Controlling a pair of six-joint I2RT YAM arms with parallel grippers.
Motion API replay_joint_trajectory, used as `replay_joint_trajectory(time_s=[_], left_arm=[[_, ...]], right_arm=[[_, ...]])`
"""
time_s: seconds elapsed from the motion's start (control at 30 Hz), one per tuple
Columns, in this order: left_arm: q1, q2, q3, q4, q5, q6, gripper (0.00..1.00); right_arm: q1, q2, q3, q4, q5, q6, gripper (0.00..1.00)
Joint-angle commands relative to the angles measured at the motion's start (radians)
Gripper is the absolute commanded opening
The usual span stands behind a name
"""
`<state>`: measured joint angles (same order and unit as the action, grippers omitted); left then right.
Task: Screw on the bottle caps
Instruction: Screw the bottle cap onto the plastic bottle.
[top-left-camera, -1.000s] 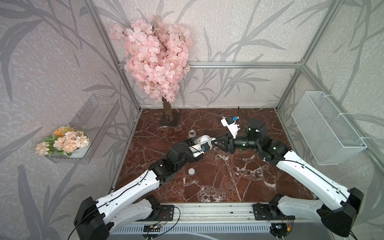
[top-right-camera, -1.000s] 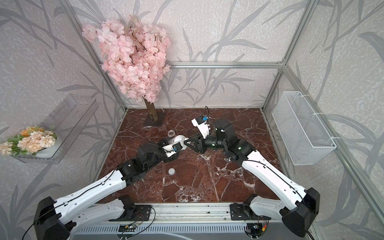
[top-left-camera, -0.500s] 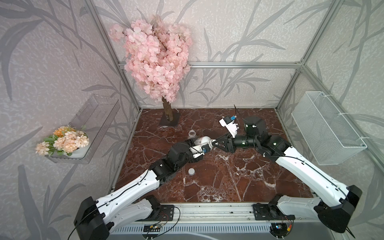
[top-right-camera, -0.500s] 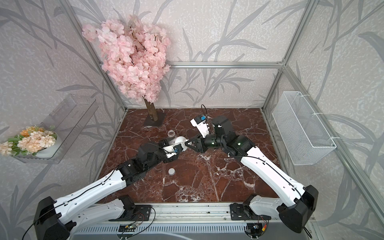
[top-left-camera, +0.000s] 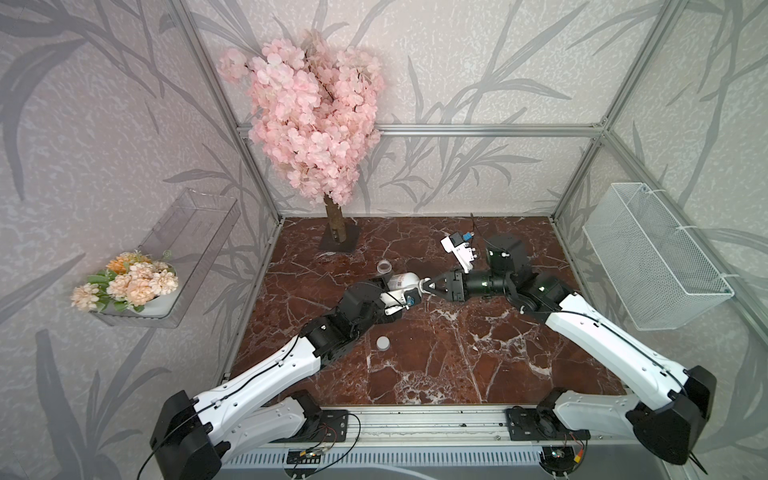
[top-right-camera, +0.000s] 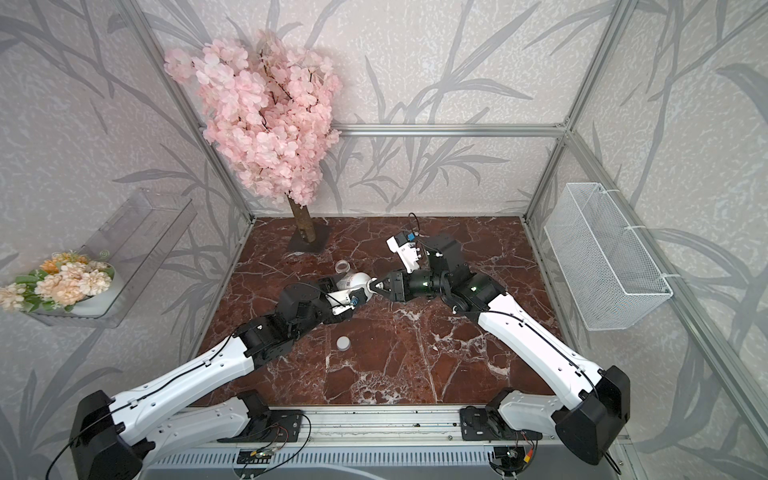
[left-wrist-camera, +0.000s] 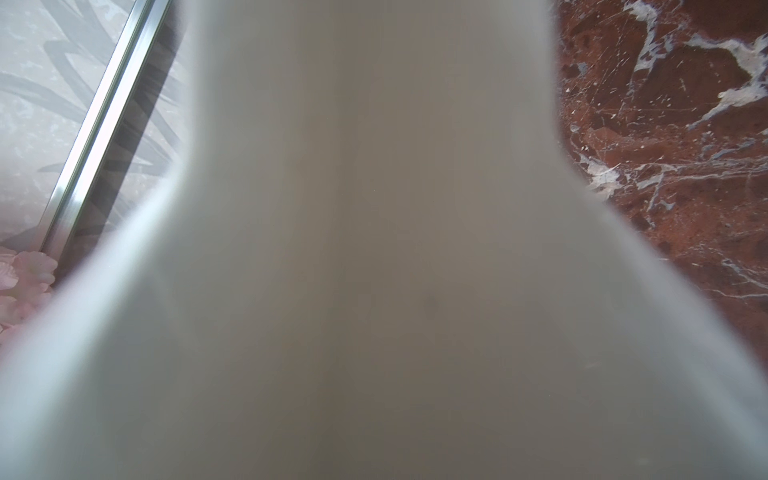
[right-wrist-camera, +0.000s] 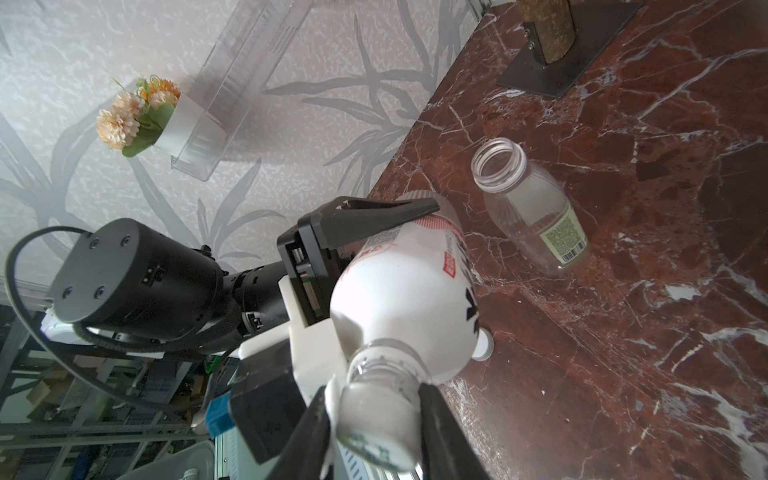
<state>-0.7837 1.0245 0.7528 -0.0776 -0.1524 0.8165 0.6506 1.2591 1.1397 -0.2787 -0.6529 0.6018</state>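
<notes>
Above the tabletop (top-left-camera: 457, 365) centre, the left pincer (top-left-camera: 392, 286) clamped the tilted white-wrapped bottle (right-wrist-camera: 407, 299); the right pincer (top-left-camera: 427, 286) pinched the printed cap (right-wrist-camera: 374, 428) at its neck. Skewed axes could cross-thread it, or the cap might slip free.

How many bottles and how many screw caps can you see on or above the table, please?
Small plastic bottles: 2, the white-wrapped bottle and the clear bottle.
Round white plastic screw caps: 2, the printed cap and the plain cap.
Total: 4.
</notes>
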Motion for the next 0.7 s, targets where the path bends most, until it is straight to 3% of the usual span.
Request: replay_joint_trajectory(time_s=[0.0,0.4,0.67], left_arm=[[-0.055,-0.016,0.112,0.379,0.179,0.059,0.73],[-0.069,0.043,0.139,0.463,0.151,0.207,0.73],[-0.079,0.06,0.156,0.569,0.15,0.241,0.71]], right_arm=[[0.027,0.079,-0.092,0.175,-0.066,0.22,0.27],[0.029,0.123,-0.104,0.257,-0.033,0.427,0.26],[0.029,0.16,-0.185,0.557,-0.068,0.683,0.25]])
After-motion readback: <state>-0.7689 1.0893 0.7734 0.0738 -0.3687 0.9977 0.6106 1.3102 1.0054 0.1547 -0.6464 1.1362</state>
